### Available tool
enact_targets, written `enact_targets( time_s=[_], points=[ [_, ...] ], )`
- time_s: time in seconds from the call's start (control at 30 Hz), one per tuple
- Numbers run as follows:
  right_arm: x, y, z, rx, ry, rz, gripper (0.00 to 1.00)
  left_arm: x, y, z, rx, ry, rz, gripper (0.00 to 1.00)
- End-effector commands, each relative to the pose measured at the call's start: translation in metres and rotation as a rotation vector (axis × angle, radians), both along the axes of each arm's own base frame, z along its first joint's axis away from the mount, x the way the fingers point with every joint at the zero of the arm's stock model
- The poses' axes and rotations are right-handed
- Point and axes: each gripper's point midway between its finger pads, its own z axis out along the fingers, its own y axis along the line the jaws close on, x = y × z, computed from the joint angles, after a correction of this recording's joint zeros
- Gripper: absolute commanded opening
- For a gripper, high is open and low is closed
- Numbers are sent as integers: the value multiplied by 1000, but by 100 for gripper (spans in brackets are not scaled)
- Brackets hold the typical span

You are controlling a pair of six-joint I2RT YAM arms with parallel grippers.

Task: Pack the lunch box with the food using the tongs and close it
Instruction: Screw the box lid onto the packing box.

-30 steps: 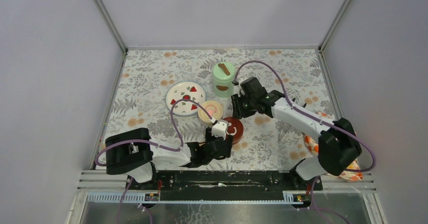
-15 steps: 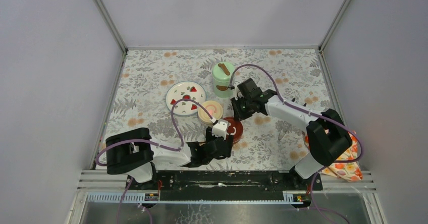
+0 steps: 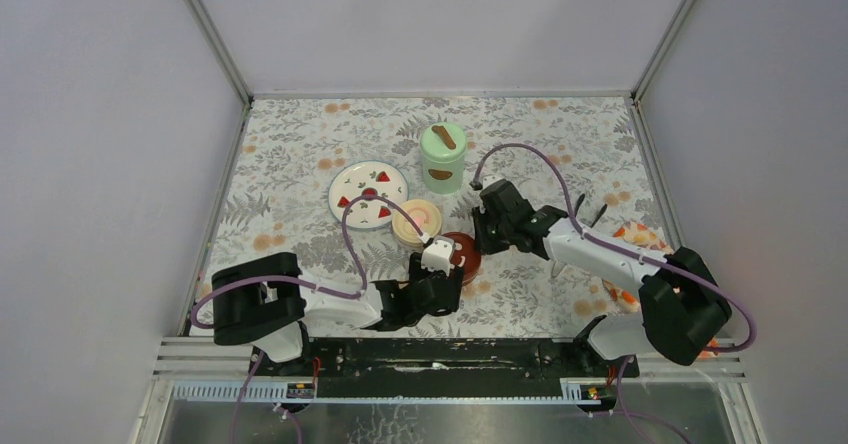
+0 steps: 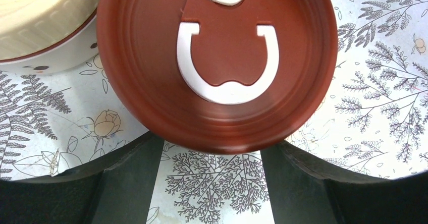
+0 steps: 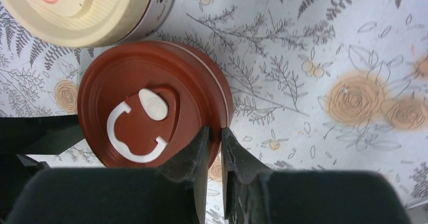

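Observation:
The lunch box's mint-green jar (image 3: 443, 159) stands at the back with its brown-knobbed lid on. Two small bowls sit nearer, one with a cream lid (image 3: 414, 220) (image 5: 81, 7), one with a dark-red lid (image 3: 464, 251) (image 5: 151, 103) (image 4: 227, 57). My right gripper (image 5: 215, 133) (image 3: 479, 240) is shut on the right rim of the dark-red lid, one finger on top and one outside. My left gripper (image 4: 212, 178) (image 3: 444, 268) stands open at the near side of that bowl, fingers (image 4: 126, 183) apart and tips under the lid's rim, bracing the bowl. No food shows. Slim dark tips (image 3: 601, 210), probably the tongs, lie by the right arm.
A white plate with red fruit pictures (image 3: 367, 194) lies left of the jar. An orange floral cloth (image 3: 640, 236) lies at the right edge, partly under the right arm. The cream-lidded bowl touches or nearly touches the dark-red one. Grey walls close in the floral table (image 3: 300, 144).
My right gripper has moved from beside the green jar toward me to the dark-red lid, and its jaws have closed on the rim. The left arm has stayed put.

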Motion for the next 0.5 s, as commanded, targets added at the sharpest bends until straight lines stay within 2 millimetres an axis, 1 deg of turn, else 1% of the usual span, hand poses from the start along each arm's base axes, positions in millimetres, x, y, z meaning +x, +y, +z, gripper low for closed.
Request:
enact_targets(
  time_s=[0.0, 0.1, 0.17, 0.23, 0.33, 0.4, 0.47],
  points=[
    [-81, -8, -29, -38, 273, -18, 14, 11, 9, 0, 11, -6, 90, 75],
    [-91, -7, -27, -9, 293, -21, 17, 11, 9, -2, 14, 0, 93, 75],
    [-89, -7, -20, 9, 264, -13, 20, 10, 8, -3, 14, 6, 87, 75],
    [-72, -14, -8, 4, 185, -41, 20, 8, 8, -5, 14, 14, 76, 75],
    [-45, -15, 22, 71, 118, -40, 21, 4, 10, -7, 18, 27, 68, 75],
    [-24, -14, 40, 87, 45, -28, 28, 3, 10, -9, 16, 34, 60, 75],
    [-5, -9, 55, 90, -11, -3, 33, 2, 10, -10, 17, 34, 51, 75]
  ],
)
